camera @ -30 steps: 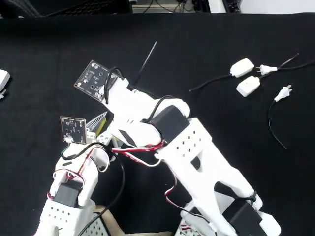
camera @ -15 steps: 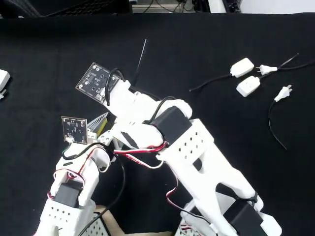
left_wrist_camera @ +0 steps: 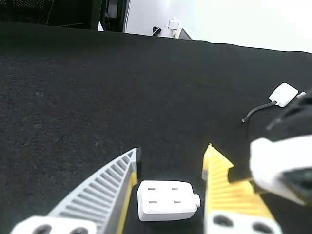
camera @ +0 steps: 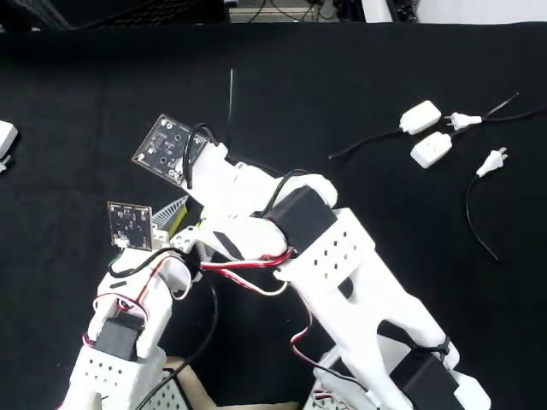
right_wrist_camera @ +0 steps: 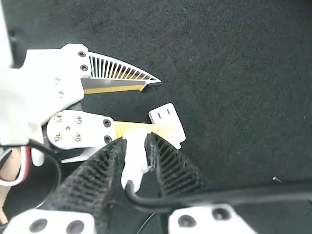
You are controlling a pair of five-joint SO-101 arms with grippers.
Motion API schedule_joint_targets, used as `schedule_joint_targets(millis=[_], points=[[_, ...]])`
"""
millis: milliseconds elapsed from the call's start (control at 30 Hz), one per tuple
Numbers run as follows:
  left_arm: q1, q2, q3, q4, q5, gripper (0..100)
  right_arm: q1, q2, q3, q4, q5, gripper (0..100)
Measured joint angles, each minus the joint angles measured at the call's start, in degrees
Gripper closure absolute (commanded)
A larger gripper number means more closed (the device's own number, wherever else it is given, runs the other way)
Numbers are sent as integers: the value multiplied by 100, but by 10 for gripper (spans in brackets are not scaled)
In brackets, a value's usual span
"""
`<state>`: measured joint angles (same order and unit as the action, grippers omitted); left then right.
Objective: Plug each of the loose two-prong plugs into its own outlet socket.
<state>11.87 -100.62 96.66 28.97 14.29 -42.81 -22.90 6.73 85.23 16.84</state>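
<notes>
While the right gripper (right_wrist_camera: 135,146) is clamped on a white two-prong plug (right_wrist_camera: 134,165), the step in hand is judged to be lining that plug up with the outlet socket (left_wrist_camera: 168,200) before insertion. The black cord (right_wrist_camera: 204,195) leaves the rear of the plug and runs across the gripper base. The prongs cannot be made out.

The outlet socket lies flat on the black table (camera: 342,60), slotted face up, below and beyond the fingers of the left gripper (left_wrist_camera: 171,150). These fingers stand apart. The yellow one runs along one side of the socket, well above it, and the grey ribbed one is clear of the opposite side. The socket is free, not clamped.

The plug is held well above the socket, on the yellow-finger side, and is not inserted.

Next move, as judged:
1. Lower the left gripper and close it on the socket, or at least brace it, because a light socket is likely to slide under the push.
2. Bring the prongs over one pair of slots and square the plug body to them.
3. Press straight in.

Well apart across the table, another loose plug (camera: 491,161) lies near a spare socket (camera: 431,149). Both are judged to belong to a later pairing.
</notes>
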Motion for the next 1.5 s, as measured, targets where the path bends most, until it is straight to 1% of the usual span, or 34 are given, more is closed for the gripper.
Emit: schedule_joint_targets(millis=[133, 367, 667, 833, 967, 1067, 1167, 1300, 1400, 1500], points=[[0, 0, 0, 0, 0, 776, 88, 0, 0, 62, 0, 986], [0, 9, 0, 0, -9, 776, 158, -9, 246, 88, 220, 986], [-9, 18, 0, 9, -9, 776, 255, -9, 369, 79, 211, 986], [-9, 9, 0, 18, -9, 776, 527, 0, 484, -158, 229, 986], [-53, -26, 0, 334, 9, 775, 738, 123, 492, -149, 255, 986], [-79, -26, 0, 510, 0, 776, 774, 105, 176, -105, 255, 986], [-404, -26, 0, 519, 0, 776, 791, 105, -26, -88, 255, 986], [-1108, -26, 0, 519, 0, 776, 897, 105, -53, -123, 237, 986], [-1635, -26, 0, 519, 0, 776, 1178, 105, 44, -422, -105, 987], [-2075, -26, 0, 519, 0, 776, 1459, 105, 510, -976, -607, 987]])
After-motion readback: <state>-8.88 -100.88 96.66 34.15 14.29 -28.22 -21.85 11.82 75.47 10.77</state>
